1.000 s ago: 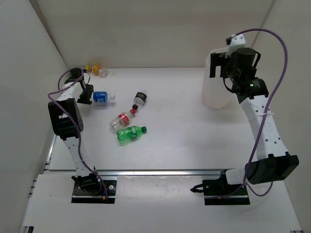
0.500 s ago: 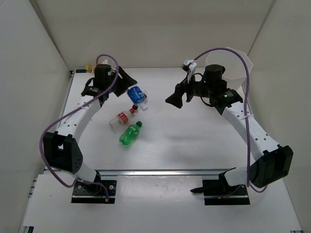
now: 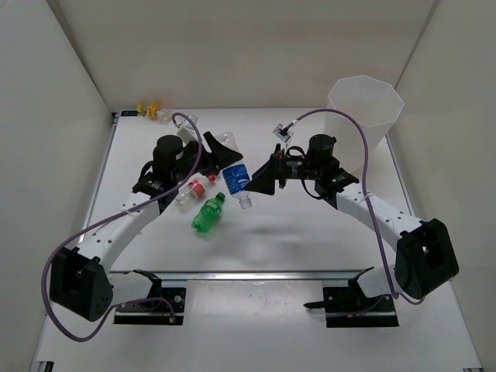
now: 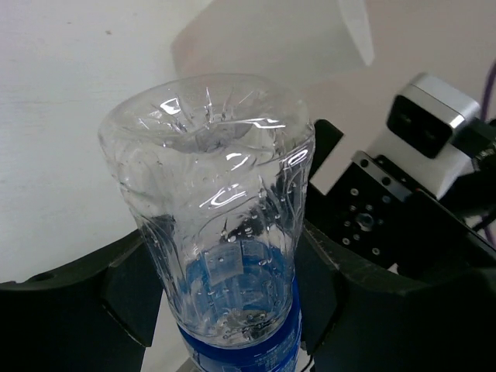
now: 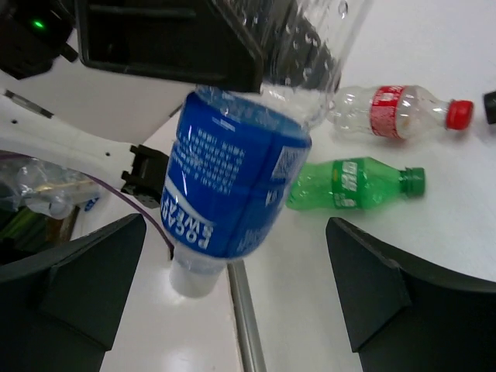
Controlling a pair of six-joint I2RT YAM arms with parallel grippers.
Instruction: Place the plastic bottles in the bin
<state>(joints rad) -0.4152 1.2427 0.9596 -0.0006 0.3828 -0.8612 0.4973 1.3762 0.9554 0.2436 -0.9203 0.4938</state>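
My left gripper (image 3: 226, 157) is shut on the blue-labelled bottle (image 3: 237, 180) and holds it above the table, cap tilted down. In the left wrist view the bottle's clear base (image 4: 209, 178) sits between my fingers (image 4: 132, 287). My right gripper (image 3: 258, 183) is open right beside this bottle. In the right wrist view its fingers (image 5: 77, 279) stand wide on either side of the blue label (image 5: 232, 182). The red-labelled bottle (image 3: 194, 190) and the green bottle (image 3: 208, 215) lie on the table. The bin (image 3: 364, 108) stands at the back right.
Small yellow and orange items (image 3: 153, 111) sit in the back left corner. In the right wrist view the red-labelled bottle (image 5: 395, 108) and the green bottle (image 5: 353, 182) lie side by side, with a black cap (image 5: 490, 105) at the frame edge. White walls enclose the table.
My left arm lifted the blue-labelled bottle from the back left and carried it toward the middle. My right arm swung away from the bin to meet it.
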